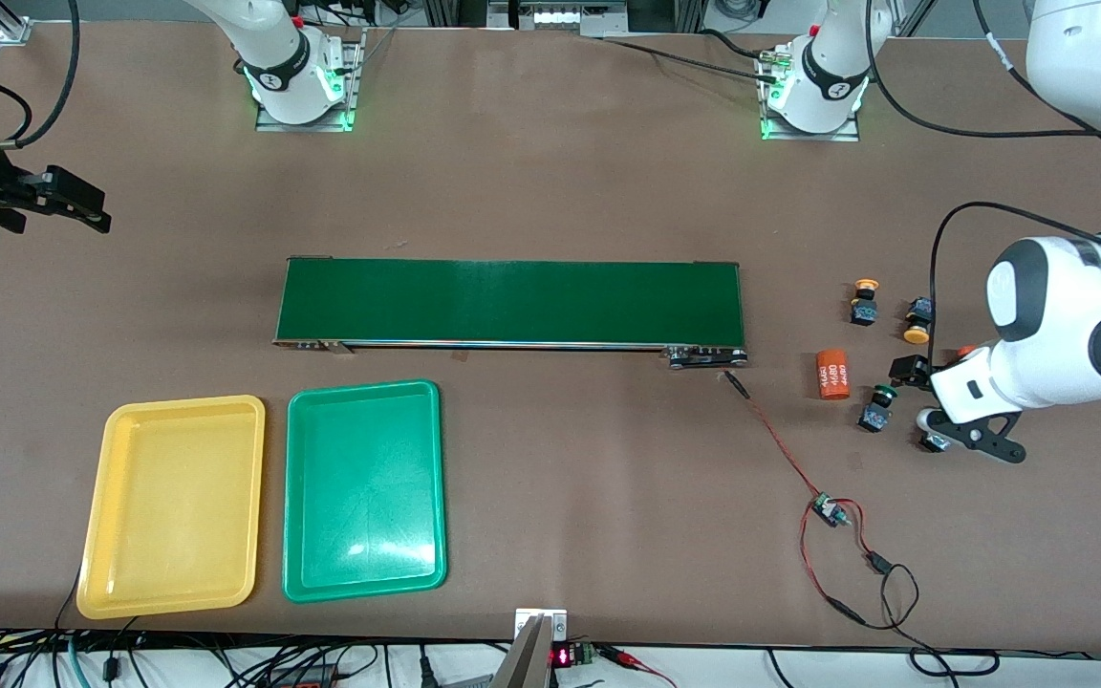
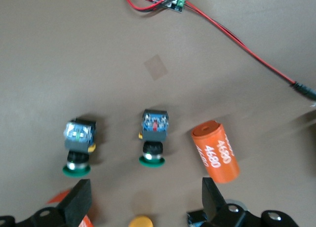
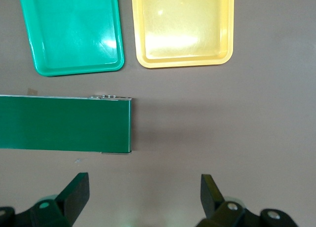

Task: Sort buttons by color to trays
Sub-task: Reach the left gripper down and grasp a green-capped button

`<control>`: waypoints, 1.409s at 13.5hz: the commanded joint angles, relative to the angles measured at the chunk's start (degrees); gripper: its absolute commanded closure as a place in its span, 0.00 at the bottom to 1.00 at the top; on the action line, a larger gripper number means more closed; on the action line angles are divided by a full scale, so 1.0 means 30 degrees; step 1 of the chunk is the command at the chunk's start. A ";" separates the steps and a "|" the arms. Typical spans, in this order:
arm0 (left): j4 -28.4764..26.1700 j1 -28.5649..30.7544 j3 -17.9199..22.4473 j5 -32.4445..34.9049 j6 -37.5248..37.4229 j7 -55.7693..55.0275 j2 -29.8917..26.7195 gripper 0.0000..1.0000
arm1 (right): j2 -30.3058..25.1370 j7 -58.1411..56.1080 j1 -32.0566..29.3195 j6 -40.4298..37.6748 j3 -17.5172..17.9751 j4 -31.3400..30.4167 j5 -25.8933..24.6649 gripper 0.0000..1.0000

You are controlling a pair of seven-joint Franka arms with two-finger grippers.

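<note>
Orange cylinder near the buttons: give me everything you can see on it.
The orange cylinder is a smooth orange can, plastic-looking, printed along its side with white numbers that read 4680 in the left wrist view. One end shows a raised rim. It lies on its side on the brown table, between the conveyor belt's end and the buttons, toward the left arm's end. Nothing touches it but the table.

Four buttons [image 1: 864,304]; two trays [image 1: 173,505]

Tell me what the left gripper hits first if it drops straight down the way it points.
Probably bare brown table: the open left gripper straddles a black-bodied green-capped push button, which likely sits between the fingers; depth is unclear.
</note>
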 commanded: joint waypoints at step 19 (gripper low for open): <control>0.1026 0.0438 -0.0439 -0.0450 0.0821 0.5095 0.1962 0.83 | -0.0122 0.0166 -0.0123 0.0378 0.0036 -0.0244 -0.0024 0.00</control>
